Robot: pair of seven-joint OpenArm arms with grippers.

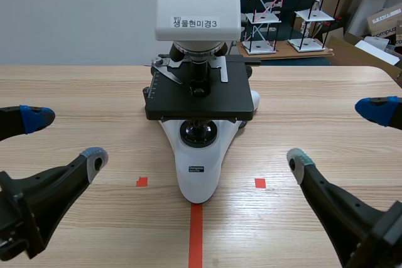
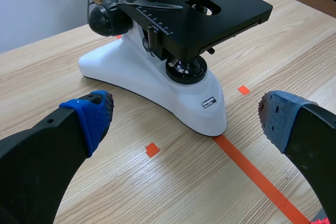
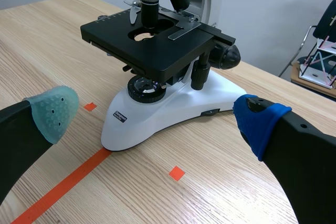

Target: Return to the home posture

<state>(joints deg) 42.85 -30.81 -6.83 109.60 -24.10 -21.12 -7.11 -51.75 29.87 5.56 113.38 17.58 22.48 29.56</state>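
While left tool (image 1: 66,137), right tool (image 1: 338,134) gape, microscope (image 1: 200,100)

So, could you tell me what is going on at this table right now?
Nothing is being handled at the moment. A microscope stands in the middle of the wooden table. The left tool and the right tool sit low on either side of it, both open and empty, touching neither the microscope nor each other.

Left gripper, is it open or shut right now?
Open. The left gripper has its fingers wide apart with nothing held between them; the microscope sits ahead, untouched.
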